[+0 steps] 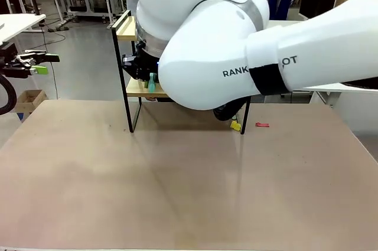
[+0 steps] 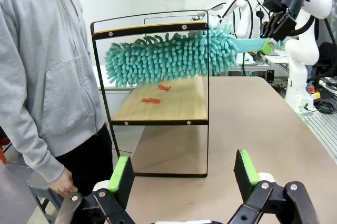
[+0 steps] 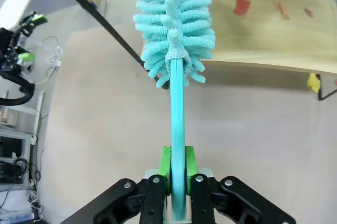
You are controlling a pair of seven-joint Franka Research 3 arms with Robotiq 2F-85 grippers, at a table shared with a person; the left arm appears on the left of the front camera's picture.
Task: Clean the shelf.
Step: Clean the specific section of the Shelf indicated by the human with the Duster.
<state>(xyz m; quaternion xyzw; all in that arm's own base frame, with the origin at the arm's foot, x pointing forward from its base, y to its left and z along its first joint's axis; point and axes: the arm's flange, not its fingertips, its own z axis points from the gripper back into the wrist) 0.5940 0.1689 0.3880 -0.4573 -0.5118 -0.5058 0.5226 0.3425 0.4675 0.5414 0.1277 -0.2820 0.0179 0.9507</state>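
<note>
The shelf (image 2: 179, 105) stands at the far side of the table (image 1: 177, 192), w/ a person (image 2: 47, 76) just beside one end. The R gripper (image 3: 177, 163) is clamped tight on the flat handle of a teal duster (image 2: 168, 55), whose fluffy head reaches in between the two boards (touching the lower one or not, can't tell), while the L gripper (image 2: 183, 174) hangs well apart from the shelf, jaws wide, holding nothing. Cleaning looks barely begun: red scraps (image 2: 151, 100) lie on the lower board, not yet swept off.
</note>
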